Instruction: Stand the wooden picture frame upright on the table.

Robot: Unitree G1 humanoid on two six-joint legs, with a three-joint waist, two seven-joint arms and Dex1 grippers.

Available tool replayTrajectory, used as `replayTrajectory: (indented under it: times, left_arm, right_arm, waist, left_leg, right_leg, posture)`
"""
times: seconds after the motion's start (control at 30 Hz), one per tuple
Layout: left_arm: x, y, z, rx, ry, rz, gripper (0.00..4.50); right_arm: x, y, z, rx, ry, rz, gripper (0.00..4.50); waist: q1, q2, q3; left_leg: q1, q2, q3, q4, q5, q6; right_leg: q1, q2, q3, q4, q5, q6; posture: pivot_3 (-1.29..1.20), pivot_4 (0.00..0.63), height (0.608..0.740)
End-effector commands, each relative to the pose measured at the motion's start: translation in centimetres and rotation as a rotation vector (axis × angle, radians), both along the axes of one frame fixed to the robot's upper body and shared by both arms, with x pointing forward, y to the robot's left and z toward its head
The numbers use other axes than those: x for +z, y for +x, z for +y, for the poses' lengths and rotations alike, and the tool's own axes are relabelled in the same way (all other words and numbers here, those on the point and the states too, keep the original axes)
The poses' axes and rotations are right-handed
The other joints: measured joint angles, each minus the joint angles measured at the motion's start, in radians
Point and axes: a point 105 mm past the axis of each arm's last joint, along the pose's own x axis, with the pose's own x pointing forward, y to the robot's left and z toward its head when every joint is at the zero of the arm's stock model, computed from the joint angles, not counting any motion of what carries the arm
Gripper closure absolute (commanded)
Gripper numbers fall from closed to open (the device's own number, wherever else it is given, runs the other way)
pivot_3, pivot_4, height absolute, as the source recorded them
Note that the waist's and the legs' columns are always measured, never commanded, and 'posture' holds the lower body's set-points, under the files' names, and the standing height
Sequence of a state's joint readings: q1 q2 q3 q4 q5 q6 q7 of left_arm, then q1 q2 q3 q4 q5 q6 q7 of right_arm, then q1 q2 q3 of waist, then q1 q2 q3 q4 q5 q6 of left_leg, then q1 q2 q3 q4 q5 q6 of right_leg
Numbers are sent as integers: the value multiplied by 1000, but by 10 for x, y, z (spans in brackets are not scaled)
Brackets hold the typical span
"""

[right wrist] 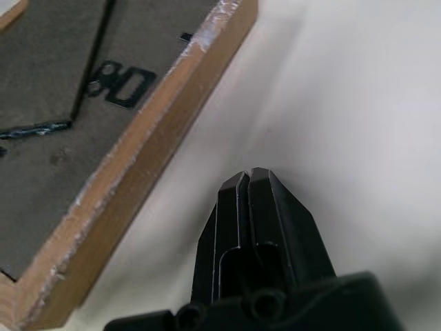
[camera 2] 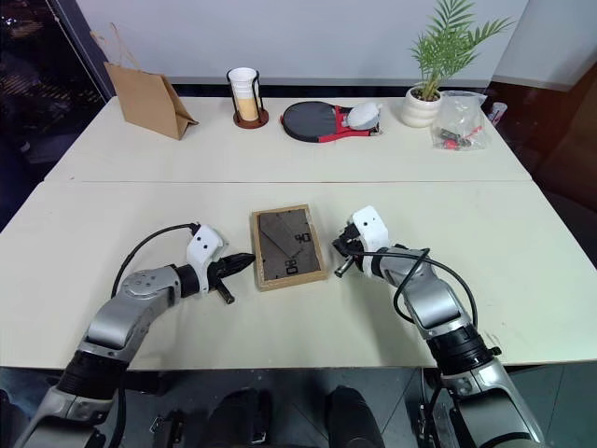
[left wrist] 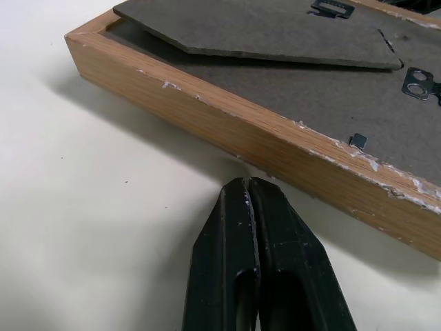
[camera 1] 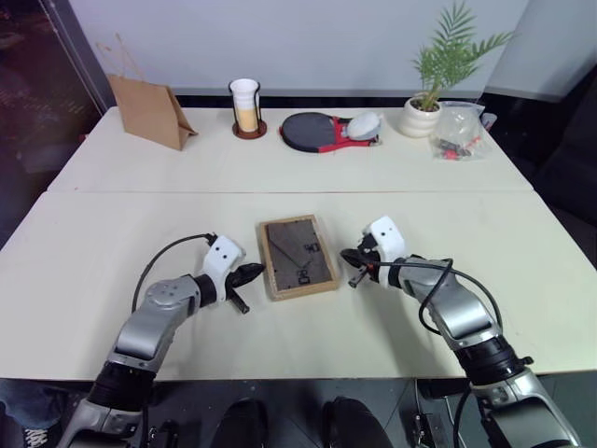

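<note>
The wooden picture frame [camera 1: 298, 256] lies flat, back side up, on the near half of the table [camera 1: 112, 233], just in front of the seam that crosses the tabletop, between the 2 grippers. The step in hand appears to be the approach: the frame is not yet lifted and neither gripper holds anything. The left gripper [left wrist: 248, 196] has its 2 black fingers pressed together, tips just beside the frame's left edge and apparently clear of it. The right gripper [right wrist: 247, 181] is likewise fully closed, its tips near the frame's right edge with a strip of bare table between. The next move probably calls for the closed tips to bear on the 2 opposite edges, or for 1 tip to work under an edge, so that the frame can be tipped up; the fold-out stand would then need to swing clear of the back panel to support it. The frame is a small rectangle of light wood with visible grain; its upper corners are chipped and scuffed pale along the edges. The back panel is matte dark grey-brown board; the stand is a flat pointed leaf of the same board, its tip raised slightly off the panel. Small dark metal hanger plates and a retaining tab are fixed to the panel. The tabletop is smooth, cream-white and matte, so the frame may slide when pushed from 1 side only.
</note>
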State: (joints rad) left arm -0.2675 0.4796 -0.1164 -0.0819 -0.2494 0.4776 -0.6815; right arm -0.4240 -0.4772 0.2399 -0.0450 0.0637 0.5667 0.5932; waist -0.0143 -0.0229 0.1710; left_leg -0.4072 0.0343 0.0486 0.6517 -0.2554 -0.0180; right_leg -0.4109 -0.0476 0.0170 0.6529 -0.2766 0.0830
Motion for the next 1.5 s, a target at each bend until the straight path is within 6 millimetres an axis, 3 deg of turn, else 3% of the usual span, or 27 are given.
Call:
replayTrajectory:
  times: [0.03,0.37,0.57,0.77,0.93,1.03,1.13,1.27,1.37,1.5]
  left_arm:
    - [2,-9,-6,-40,0,14,4477]
    - [4,-33,7,-69,39,86,4477]
    - [1,-32,22,-35,71,91,4477]
    - [0,-27,24,-22,73,79,4477]
    - [6,-30,35,-29,75,87,4477]
    - [17,-30,48,-8,-9,133,4477]
    - [32,-35,47,-39,-188,261,3588]
    - [54,-37,41,-78,-442,483,1523]
    - [55,-31,38,-36,-509,636,63]
    - [52,-23,36,22,-555,764,20]
  right_arm:
    - [1,-17,24,103,38,25,4486]
    - [-2,-54,51,236,70,115,4486]
    - [-4,-59,55,245,65,134,4486]
    - [-11,-61,50,244,20,145,4486]
    - [-16,-52,26,236,-116,81,4486]
    - [0,-45,12,225,-98,37,4486]
    - [22,-41,7,235,-57,-4,4500]
    - [35,-41,7,278,-69,-36,4500]
    - [33,-41,9,297,-91,-36,4500]
    - [27,-39,13,302,-97,-33,4500]
  waist:
    - [0,0,0]
    - [-4,0,-1]
    - [-4,0,-2]
    - [-3,0,-2]
    - [0,0,-3]
    - [0,0,-3]
    - [3,0,-3]
    - [2,0,-2]
    - [0,0,-2]
    - [-3,0,-2]
  left_leg:
    - [0,0,0,0,0,0]
    - [1,1,-1,-1,0,0]
    - [1,1,0,-1,0,0]
    - [2,1,0,0,0,0]
    - [2,0,0,0,0,0]
    - [2,0,0,0,0,0]
    - [1,0,-1,0,0,0]
    - [0,0,-2,2,0,0]
    - [0,-1,-2,2,0,0]
    - [0,-1,-3,2,0,0]
  right_leg:
    - [0,0,0,0,0,0]
    - [0,0,0,0,0,0]
    - [0,0,0,0,0,0]
    - [1,0,0,0,0,0]
    - [1,0,0,0,0,0]
    - [1,0,0,0,0,0]
    - [1,0,-1,0,0,0]
    - [1,0,-1,0,0,0]
    - [2,1,-2,0,0,0]
    - [1,2,-2,0,0,0]
  posture:
    - [0,150,740]
    - [0,150,740]
    - [0,150,740]
    - [0,150,740]
    - [0,150,740]
    - [0,150,740]
    - [0,150,740]
    - [0,150,740]
    - [0,150,740]
    - [0,150,740]
